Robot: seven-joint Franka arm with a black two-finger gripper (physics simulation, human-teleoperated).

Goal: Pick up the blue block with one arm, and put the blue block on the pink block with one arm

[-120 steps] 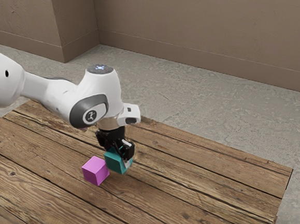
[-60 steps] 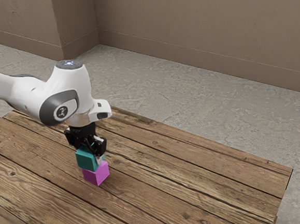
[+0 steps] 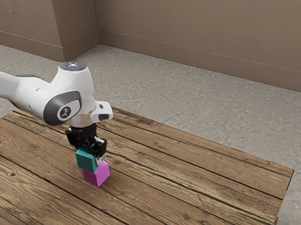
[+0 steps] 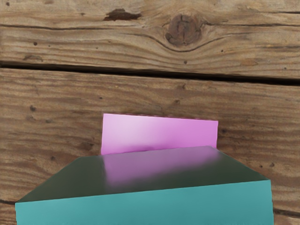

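From the exterior view's left, the white arm (image 3: pixel 32 95) reaches in low over the weathered wooden plank tabletop (image 3: pixel 185 198), its wrist pointed straight down so the load arrives level. The black two-finger gripper (image 3: pixel 88 148) has its fingers (image 3: pixel 99 146) drawn in narrowly against opposite sides of the small blue block (image 3: pixel 85 161), teal in tone, pinching it near its top edge; that leaves the underside free to seat.

The blue block sits directly over the glossy pink block (image 3: pixel 98 174), touching it or just above it; the seam is too fine to tell. It overhangs a little toward the exterior view's left, so the stack is not square.

In the wrist view the blue block (image 4: pixel 145 199) lies close under the hand, with a strip of the pink block (image 4: pixel 159 133) showing past its far edge, and tabletop (image 4: pixel 140 47) beyond. Releasing seems to be the step in hand; the offset could tip it.
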